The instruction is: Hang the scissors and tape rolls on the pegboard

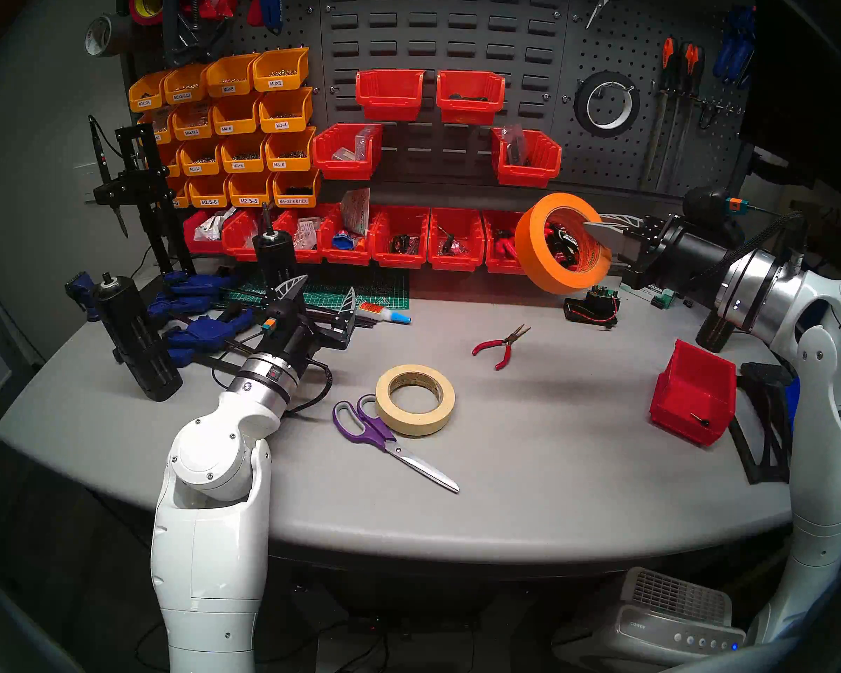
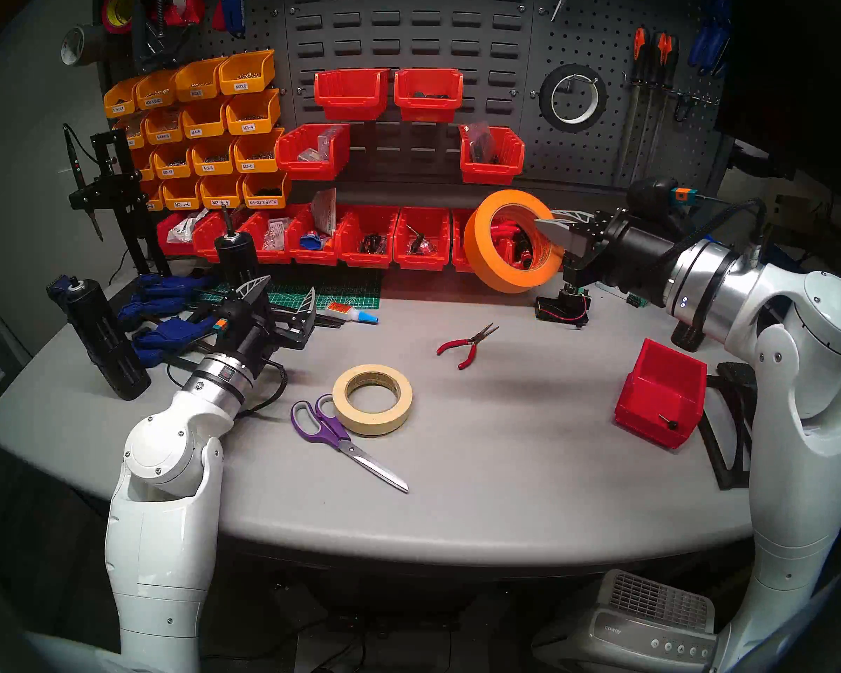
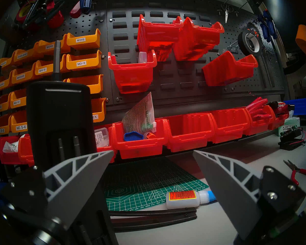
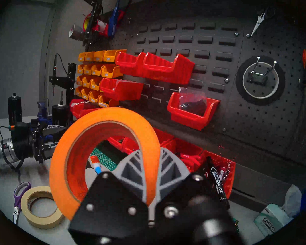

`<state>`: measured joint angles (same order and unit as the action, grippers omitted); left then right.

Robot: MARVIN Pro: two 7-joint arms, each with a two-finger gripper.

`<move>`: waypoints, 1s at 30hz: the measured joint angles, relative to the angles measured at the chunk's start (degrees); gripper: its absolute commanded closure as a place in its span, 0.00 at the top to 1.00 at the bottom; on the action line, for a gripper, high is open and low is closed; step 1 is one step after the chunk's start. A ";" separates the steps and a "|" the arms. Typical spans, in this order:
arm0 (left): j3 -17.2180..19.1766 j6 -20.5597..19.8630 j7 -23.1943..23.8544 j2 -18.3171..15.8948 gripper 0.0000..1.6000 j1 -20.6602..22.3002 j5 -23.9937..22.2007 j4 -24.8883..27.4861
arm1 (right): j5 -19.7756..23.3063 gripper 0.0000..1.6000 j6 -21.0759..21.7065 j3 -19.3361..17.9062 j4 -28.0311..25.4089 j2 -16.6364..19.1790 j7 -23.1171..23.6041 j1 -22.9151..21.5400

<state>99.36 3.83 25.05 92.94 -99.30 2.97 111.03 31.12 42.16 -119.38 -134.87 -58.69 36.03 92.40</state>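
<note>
Right hand [image 1: 598, 242] clamped, raised; left hand [image 1: 324, 295] spread, low.

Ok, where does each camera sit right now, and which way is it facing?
Head stereo left: high, looking down over the table to the pegboard; both arms show, right pincer shut on the orange tape roll.
Head stereo right: nearly the same picture.
Left wrist: low, facing the bins; open left pincer at the bottom.
Right wrist: raised, facing the pegboard's black tape roll; its fingers clamp the orange roll.
Shared: both wrist views and the head show the black roll hung.
</note>
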 measured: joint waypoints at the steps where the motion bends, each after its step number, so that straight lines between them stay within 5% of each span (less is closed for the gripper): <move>1: 0.00 0.00 0.00 0.00 1.00 0.00 0.00 0.00 | 0.02 0.00 -0.22 -0.03 -0.02 -0.25 -0.38 -0.31; 18: 0.00 0.00 0.00 0.00 1.00 0.00 0.00 0.00 | -3.41 0.00 -8.71 0.88 1.94 -3.98 -9.85 -7.46; 30: 0.00 0.00 0.00 0.00 1.00 0.00 0.00 0.01 | -6.41 0.00 -14.54 4.70 7.37 -5.69 -15.64 -13.03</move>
<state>99.36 3.83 25.05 92.94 -99.30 2.97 111.04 24.71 27.62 -114.68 -127.50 -64.38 20.39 79.37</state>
